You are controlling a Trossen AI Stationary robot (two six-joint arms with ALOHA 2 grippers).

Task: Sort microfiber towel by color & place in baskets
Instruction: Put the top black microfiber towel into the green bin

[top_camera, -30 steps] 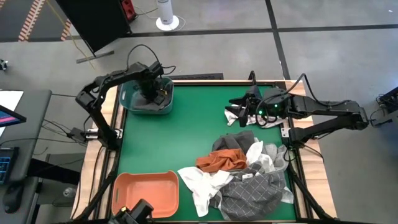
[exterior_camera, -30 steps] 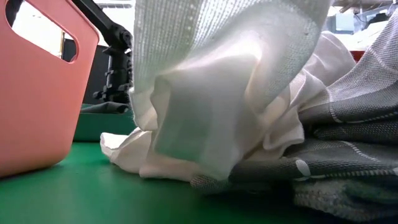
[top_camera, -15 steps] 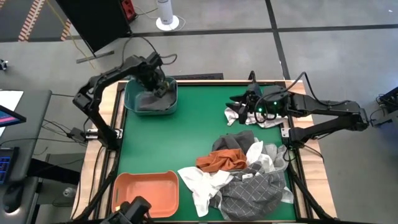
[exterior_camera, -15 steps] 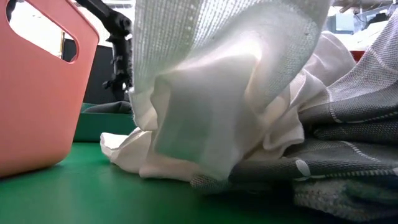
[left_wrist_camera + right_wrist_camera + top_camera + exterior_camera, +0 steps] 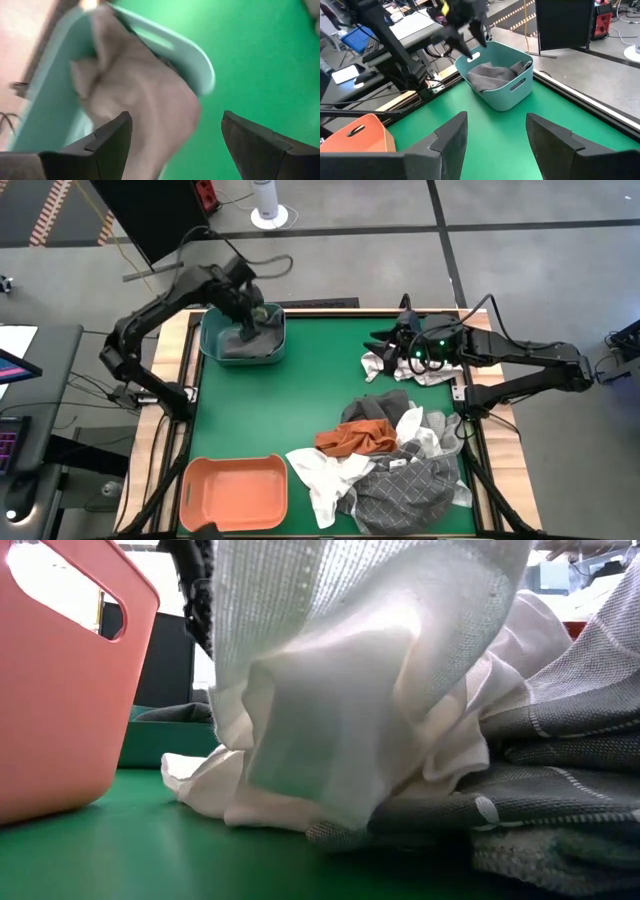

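High view: left pincer (image 5: 252, 313) wide over teal plastic tub (image 5: 212, 346) holding dark grey cloth (image 5: 240, 344), far-left bench corner; right pincer (image 5: 388, 348) wide, far-right edge.

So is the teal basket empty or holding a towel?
Holding one: a dark grey towel lies bunched inside the teal basket, left gripper open above.

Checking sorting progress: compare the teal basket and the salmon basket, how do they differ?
The teal basket sits at the table's far left corner; the salmon basket sits at the near left corner. The teal basket holds a dark grey towel; the salmon basket looks empty. Both are shallow rectangular tubs with handle slots.
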